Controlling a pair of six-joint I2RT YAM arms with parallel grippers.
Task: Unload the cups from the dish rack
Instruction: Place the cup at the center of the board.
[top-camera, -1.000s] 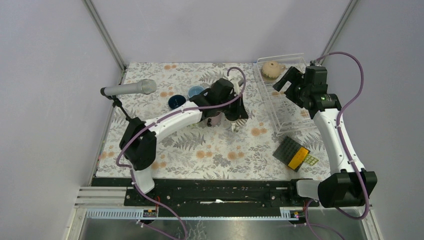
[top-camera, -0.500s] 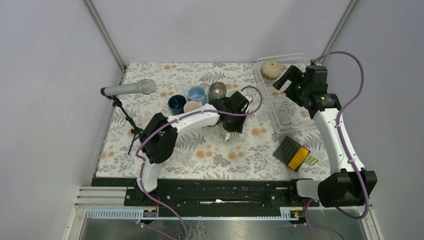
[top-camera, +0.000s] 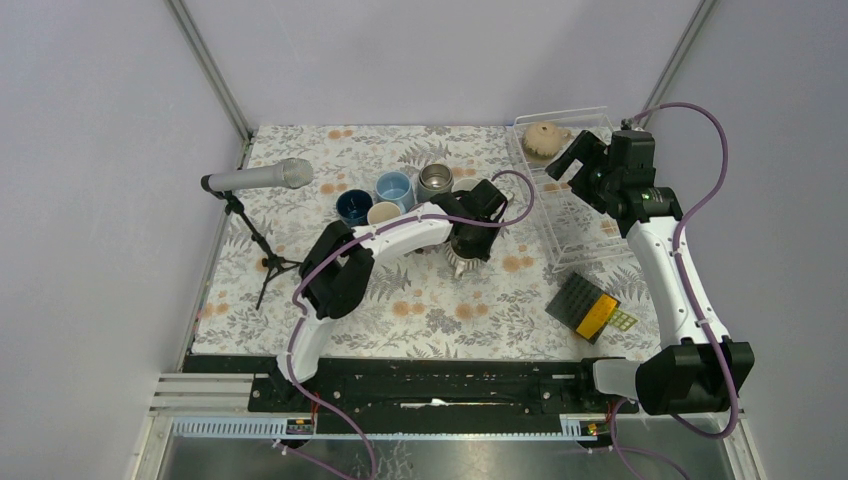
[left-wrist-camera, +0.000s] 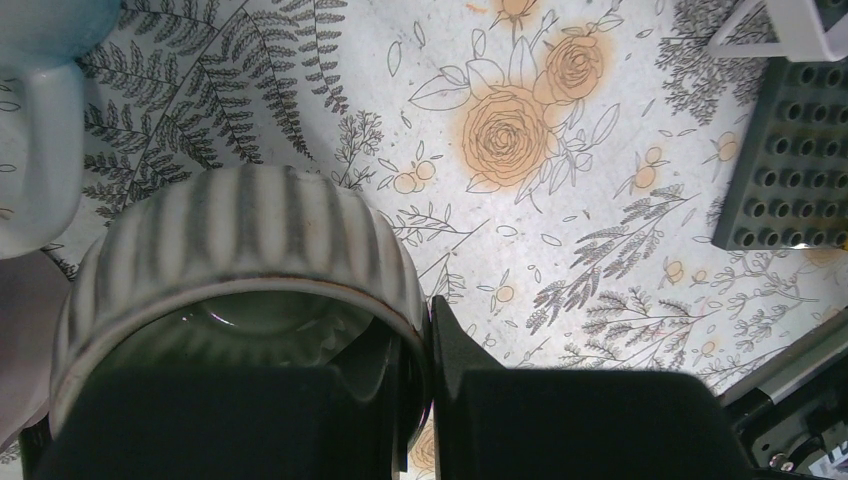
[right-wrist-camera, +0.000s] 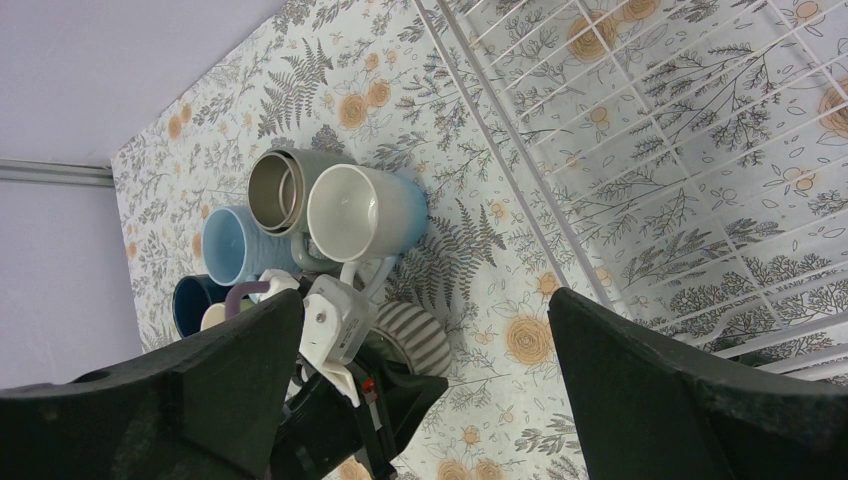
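My left gripper (top-camera: 466, 245) is shut on the rim of the grey-and-white striped mug (left-wrist-camera: 240, 245), one finger inside and one outside. It holds the mug low over the floral mat, right of the cup cluster. I cannot tell whether the mug touches the mat. The cluster holds a dark blue cup (top-camera: 352, 205), a tan cup (top-camera: 384, 213), a light blue cup (top-camera: 393, 186), a metallic grey cup (top-camera: 435, 180) and a white-and-blue mug (right-wrist-camera: 360, 210). My right gripper (top-camera: 568, 160) is open and empty above the white wire dish rack (top-camera: 585, 215). A tan ribbed mug (top-camera: 545, 138) sits in the rack's far corner.
A microphone on a small stand (top-camera: 258, 180) is at the left of the mat. A black-and-orange square pad (top-camera: 590, 305) lies in front of the rack and also shows in the left wrist view (left-wrist-camera: 790, 150). A pink cup edge (left-wrist-camera: 18, 330) is close left of the striped mug.
My left arm has swung its elbow rightward and forward, uncovering the light blue and metallic grey cups. The striped mug stays gripped but is now lower. The right arm has hardly moved.
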